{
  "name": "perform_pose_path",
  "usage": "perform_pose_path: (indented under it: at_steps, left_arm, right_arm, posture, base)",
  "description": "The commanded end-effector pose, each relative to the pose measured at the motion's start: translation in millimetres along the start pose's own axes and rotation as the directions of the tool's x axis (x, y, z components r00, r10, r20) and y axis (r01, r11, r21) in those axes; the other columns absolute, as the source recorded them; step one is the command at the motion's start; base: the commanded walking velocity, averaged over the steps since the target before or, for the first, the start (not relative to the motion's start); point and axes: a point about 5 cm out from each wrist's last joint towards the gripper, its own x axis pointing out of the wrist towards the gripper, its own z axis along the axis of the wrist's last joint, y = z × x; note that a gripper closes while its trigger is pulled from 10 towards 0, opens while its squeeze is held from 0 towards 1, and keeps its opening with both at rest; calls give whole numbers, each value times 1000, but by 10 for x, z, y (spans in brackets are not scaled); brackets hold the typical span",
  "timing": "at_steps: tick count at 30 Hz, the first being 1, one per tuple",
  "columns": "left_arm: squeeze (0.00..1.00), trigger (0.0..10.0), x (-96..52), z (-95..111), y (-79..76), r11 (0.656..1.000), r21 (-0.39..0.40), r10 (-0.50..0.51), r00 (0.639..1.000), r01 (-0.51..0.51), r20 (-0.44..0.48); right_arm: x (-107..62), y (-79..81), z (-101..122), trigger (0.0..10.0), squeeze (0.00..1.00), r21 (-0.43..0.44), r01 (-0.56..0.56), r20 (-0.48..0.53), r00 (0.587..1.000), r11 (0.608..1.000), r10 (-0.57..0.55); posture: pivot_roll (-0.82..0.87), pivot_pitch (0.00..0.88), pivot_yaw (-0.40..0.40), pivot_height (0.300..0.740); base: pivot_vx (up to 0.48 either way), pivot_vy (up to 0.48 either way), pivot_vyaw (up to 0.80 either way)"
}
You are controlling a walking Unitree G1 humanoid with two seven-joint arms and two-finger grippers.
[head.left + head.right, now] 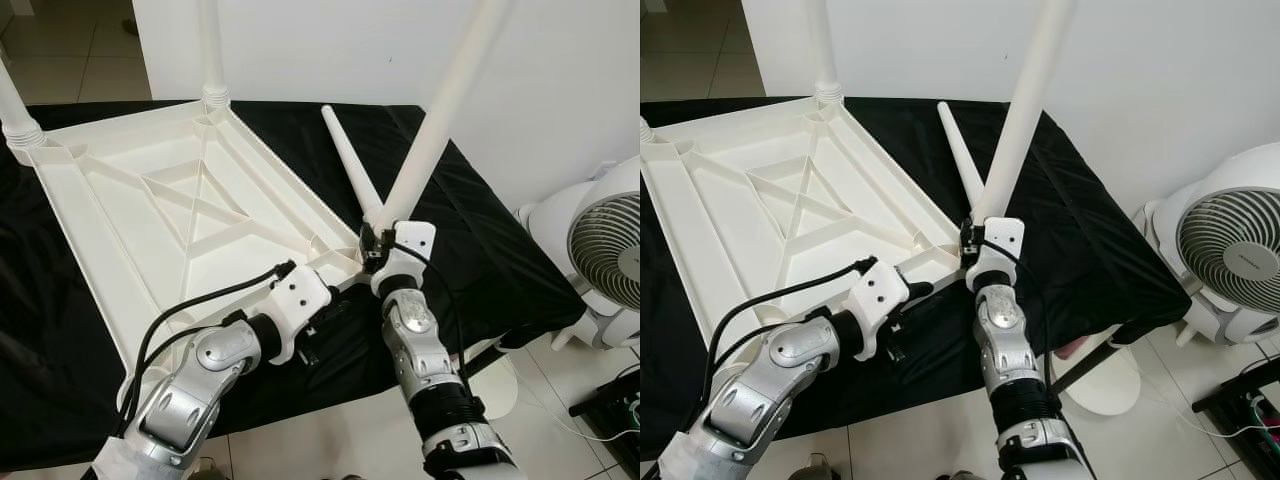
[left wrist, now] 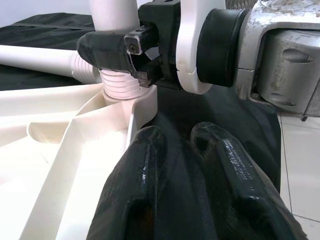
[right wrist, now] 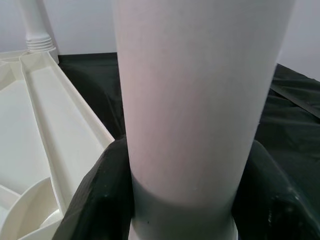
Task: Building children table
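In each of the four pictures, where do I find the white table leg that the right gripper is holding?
Left eye view: table leg rises tilted from centre to top right.
Right eye view: it rises from centre to the top edge.
Left wrist view: its threaded foot sits at the top, clamped by the right gripper.
Right wrist view: it stands as a broad central column.
Shared landmark: the tabletop corner socket.

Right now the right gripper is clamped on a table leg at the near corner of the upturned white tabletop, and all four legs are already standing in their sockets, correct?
Not all four. The right gripper does clamp a table leg at the tabletop's near corner, but the left eye view shows a spare leg lying loose on the black cloth.
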Motion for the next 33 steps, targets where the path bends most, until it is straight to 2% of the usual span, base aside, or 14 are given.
perform_pose_path:
  at_steps: [1, 3, 10, 11, 12, 13, 15, 20, 22, 24, 26, 27, 28, 33]
  left_arm:
    - [0, 10000, -4, 11, -58, 999, 2, -40, 999, 40, 1]
    - [0, 10000, -6, 11, -56, 999, 2, -40, 999, 40, 1]
    - [0, 10000, -1, 8, -51, 999, 4, -41, 999, 41, 0]
    - [0, 10000, 5, 15, -44, 999, 7, -42, 999, 42, 1]
    - [0, 10000, 5, 15, -44, 999, 7, -42, 999, 42, 1]
    - [0, 10000, 9, 22, -35, 999, 9, -42, 999, 42, 3]
    - [0, 10000, 14, 35, -21, 999, 13, -41, 999, 41, 6]
    - [0, 10000, 15, 41, -5, 999, 14, -39, 999, 39, 7]
    - [0, 10000, 17, 49, 8, 999, 15, -36, 999, 36, 9]
    - [0, 10000, 17, 49, 8, 999, 15, -36, 999, 36, 9]
    - [0, 10000, 19, 57, 18, 999, 17, -35, 999, 34, 11]
    - [0, 10000, 19, 57, 18, 999, 17, -35, 999, 34, 11]
    - [0, 10000, 23, 67, 32, 999, 17, -34, 999, 33, 14]
    - [0, 10000, 28, 74, 47, 999, 18, -30, 999, 30, 15]
  right_arm:
    - [-52, -34, 11, 10000, 1000, 23, 0, -8, 1000, 1000, 0]
    - [-54, 14, 30, 10000, 1000, 81, -84, -4, 996, 993, 85]
    - [-36, -33, 51, 10000, 1000, 89, -122, -9, 992, 989, 123]
    - [4, -115, 83, 10000, 455, 70, -160, 3, 987, 985, 160]
    - [4, -115, 83, 10000, 455, 70, -160, 3, 987, 985, 160]
    - [40, -179, 108, 10000, 0, 68, -205, 1, 979, 976, 205]
    - [108, -307, 155, 10000, 0, 32, -264, -5, 964, 964, 265]
    - [154, -415, 171, 10000, 0, -24, -343, -42, 939, 939, 342]
    - [182, -499, 145, 10000, 0, -46, -425, -93, 903, 904, 420]
    - [182, -499, 145, 10000, 0, -46, -425, -93, 903, 904, 420]
    - [179, -544, 103, 10000, 0, -63, -510, -147, 855, 858, 498]
    - [179, -544, 103, 10000, 0, -63, -510, -147, 855, 858, 498]
    - [156, -560, 42, 10000, 0, -80, -593, -201, 797, 801, 570]
    - [154, -579, -17, 10000, 0, -89, -650, -246, 748, 755, 616]
  posture:
    - [108, 25, -137, 740]
    - [108, 25, -137, 740]
    - [104, 16, -135, 740]
    - [102, 12, -133, 740]
    - [102, 12, -133, 740]
    - [101, 11, -132, 740]
    - [99, 12, -132, 740]
    - [97, 13, -128, 740]
    - [93, 15, -126, 740]
    - [93, 15, -126, 740]
    - [91, 19, -121, 740]
    - [91, 19, -121, 740]
    - [89, 21, -119, 740]
    - [92, 25, -116, 740]
  base:
    - [0, 0, 0]
    - [0, 0, 0]
    - [0, 0, 0]
    - [0, 0, 0]
    - [0, 0, 0]
    - [0, 0, 0]
    - [0, 0, 0]
    - [0, 0, 0]
    - [0, 0, 0]
    - [0, 0, 0]
    - [0, 0, 0]
    - [0, 0, 0]
    - [0, 0, 0]
    - [0, 0, 0]
